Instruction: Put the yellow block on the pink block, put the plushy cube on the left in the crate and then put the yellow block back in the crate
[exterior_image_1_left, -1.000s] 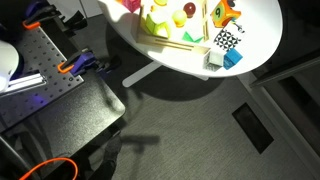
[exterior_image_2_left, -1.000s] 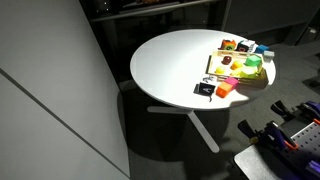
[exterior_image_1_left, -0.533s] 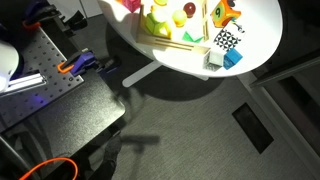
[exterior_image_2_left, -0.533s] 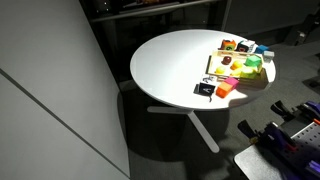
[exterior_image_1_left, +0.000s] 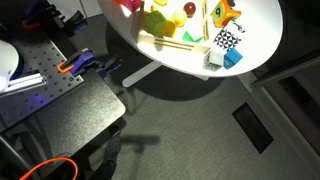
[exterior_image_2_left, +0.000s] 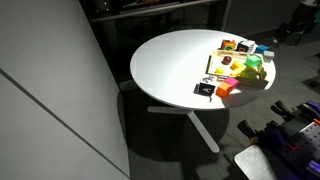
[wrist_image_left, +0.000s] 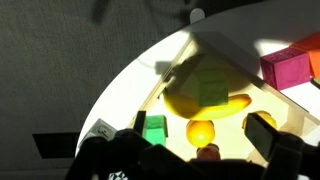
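My gripper (wrist_image_left: 188, 152) hangs clear above the crate (exterior_image_2_left: 240, 82), jaws spread as wide as they go. There is nothing between them and they touch nothing. The yellow block (wrist_image_left: 205, 85) lies straight ahead of me in the wrist view, blurred but roughly centred between my two jaws, down among the crate's pieces. It looks longer than it is broad, so I judge its axis matters for the grip. The pink block (wrist_image_left: 290, 68) sits apart from it, toward the right edge of that view. The crate stands near the rim of the round table (exterior_image_2_left: 165, 60). The plushy cube (exterior_image_2_left: 205, 90) rests just beside the crate's end.
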